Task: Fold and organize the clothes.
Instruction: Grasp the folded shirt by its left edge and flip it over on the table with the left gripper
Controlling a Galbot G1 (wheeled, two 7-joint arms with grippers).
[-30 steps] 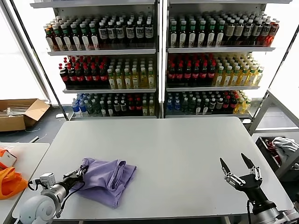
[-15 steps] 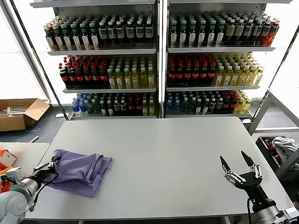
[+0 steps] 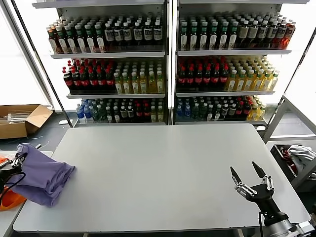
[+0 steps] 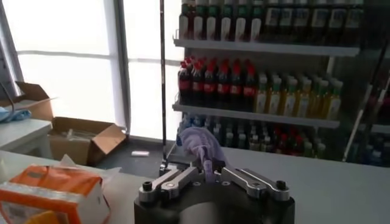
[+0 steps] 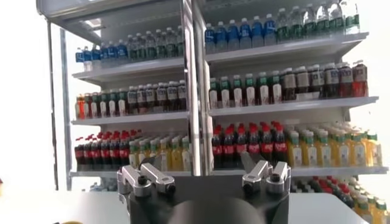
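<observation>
The folded lavender cotton T-shirt [image 3: 43, 174] lay bunched at the near left corner of the pale grey table [image 3: 168, 168], its left part hanging past the table's left edge. The left gripper [image 3: 16, 160], at the far left of the head view and mostly cut off by the frame, had its fingers pinched tight on the shirt's far left corner. In the left wrist view that gripper [image 4: 205, 172] showed its two metal fingers drawn together around a fold of the purple cloth [image 4: 201, 143], which rose above them.

The right gripper [image 3: 248, 174] hovered over the near right part of the table, well apart from the shirt, its two dark fingers spread wide and holding nothing.

A bright orange fabric item [image 3: 10, 199] lay beyond the table's left edge, just below the shirt in the head view. Behind the table stood white shelves of bottled drinks [image 3: 168, 64], and an open brown cardboard box [image 3: 22, 118] sat on the floor at far left.
</observation>
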